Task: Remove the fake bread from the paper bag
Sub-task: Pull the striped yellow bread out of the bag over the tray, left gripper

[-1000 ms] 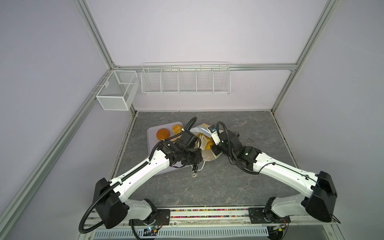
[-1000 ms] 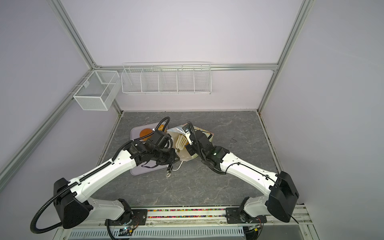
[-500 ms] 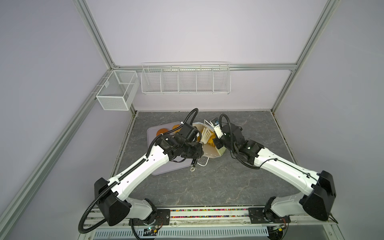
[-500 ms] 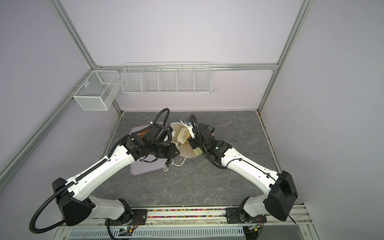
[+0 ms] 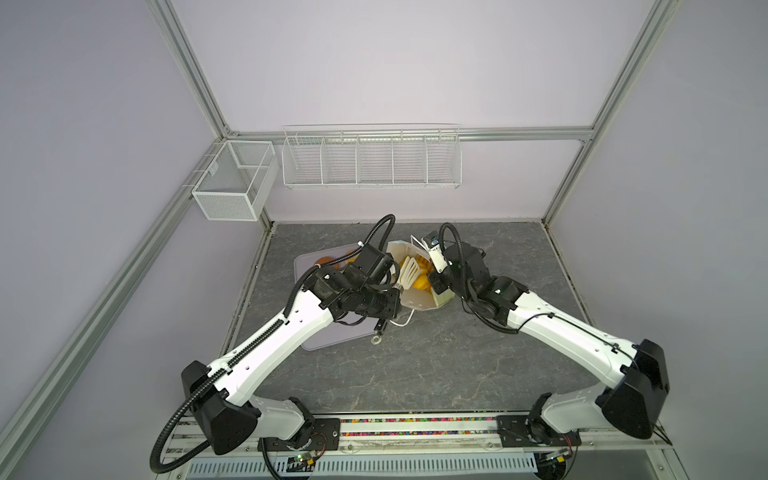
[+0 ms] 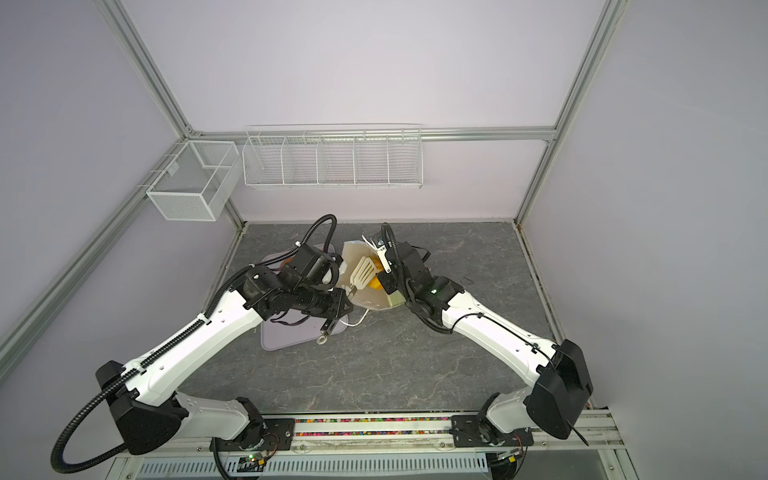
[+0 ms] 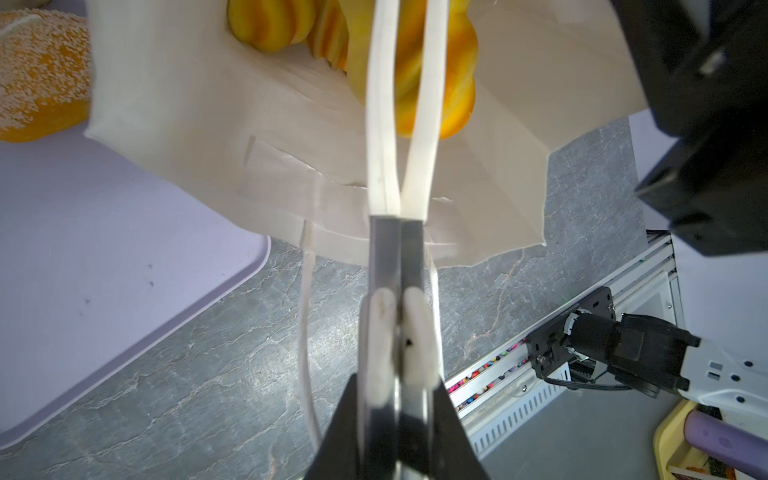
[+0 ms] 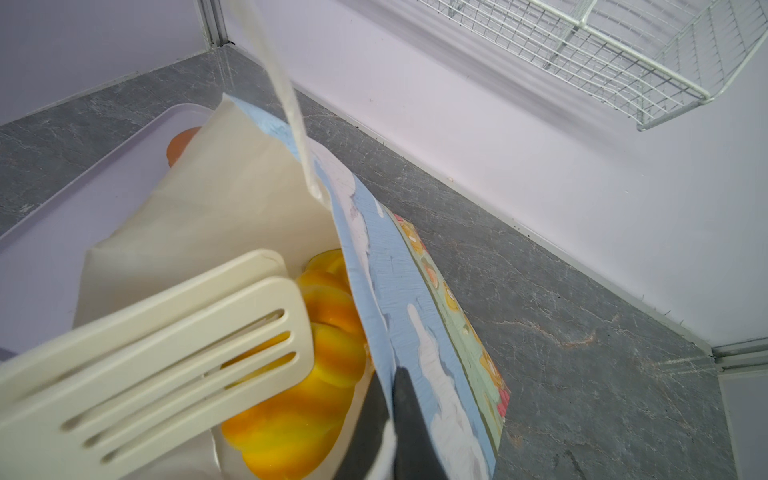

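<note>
"Cream tongs [image 8: 166,353]: who has them?"
"Left gripper [image 7: 399,332], pressed tight on their handles. The slotted blades reach into the paper bag [image 5: 419,297], over a ridged fake bread [image 8: 299,419] lying inside."
"And the right gripper [image 8: 392,411]?"
"Pinching the bag's printed wall at the mouth. A seeded roll [image 7: 37,79] sits on the lilac tray [image 7: 104,249], just beside the bag."

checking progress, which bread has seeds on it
The orange roll on the lilac tray, outside the paper bag; the ridged yellow rolls in the bag are seedless.
</note>
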Controlling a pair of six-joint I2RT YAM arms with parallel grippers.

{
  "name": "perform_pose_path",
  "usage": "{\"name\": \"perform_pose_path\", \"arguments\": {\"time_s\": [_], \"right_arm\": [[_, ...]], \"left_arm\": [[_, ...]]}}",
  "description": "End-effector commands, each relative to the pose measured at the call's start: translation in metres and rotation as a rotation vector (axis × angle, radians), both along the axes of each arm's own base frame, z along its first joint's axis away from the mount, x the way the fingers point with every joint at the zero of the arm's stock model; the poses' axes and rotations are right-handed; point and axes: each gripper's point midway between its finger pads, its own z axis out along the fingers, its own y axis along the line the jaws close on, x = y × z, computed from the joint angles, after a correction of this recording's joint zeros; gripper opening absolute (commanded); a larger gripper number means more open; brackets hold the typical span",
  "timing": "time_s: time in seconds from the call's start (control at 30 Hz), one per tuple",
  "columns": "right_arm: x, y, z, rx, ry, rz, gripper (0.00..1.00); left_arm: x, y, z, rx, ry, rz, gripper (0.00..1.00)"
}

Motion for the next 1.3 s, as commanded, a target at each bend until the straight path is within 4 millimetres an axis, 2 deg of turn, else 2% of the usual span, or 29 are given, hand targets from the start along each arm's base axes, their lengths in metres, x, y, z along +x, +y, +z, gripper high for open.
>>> {"name": "perform_pose_path", "arguments": {"time_s": [0.0,0.23,0.53,0.63,0.8,0.93,1.03,1.2,1.27], "right_arm": [[0.008,-0.003,0.014,0.005,-0.031,-0.025,0.07],[0.013,-0.002,0.017,-0.003,-0.037,-0.029,0.07],[0.023,-0.002,0.012,-0.027,-0.025,-0.043,0.07],[0.025,-0.002,0.013,-0.029,-0.026,-0.046,0.06],[0.027,-0.003,0.013,-0.028,-0.025,-0.048,0.06],[0.027,-0.002,0.011,-0.025,-0.019,-0.044,0.06],[0.025,-0.001,0.011,-0.021,-0.018,-0.039,0.07],[0.023,-0.004,0.012,-0.02,-0.019,-0.037,0.06],[0.021,-0.006,0.011,-0.023,-0.019,-0.037,0.06]], "left_arm": [[-0.004,0.013,0.03,-0.02,-0.078,-0.011,0.0],[-0.014,0.027,0.057,-0.063,-0.144,-0.006,0.0],[-0.025,0.061,0.088,-0.061,-0.252,0.045,0.0],[-0.029,0.076,0.097,-0.052,-0.292,0.074,0.0],[-0.029,0.114,0.107,-0.009,-0.359,0.205,0.0],[-0.027,0.141,0.096,0.016,-0.34,0.307,0.0],[-0.023,0.148,0.076,0.007,-0.281,0.349,0.0],[-0.014,0.144,0.027,-0.035,-0.166,0.366,0.0],[-0.011,0.134,0.006,-0.072,-0.124,0.342,0.0]]}}
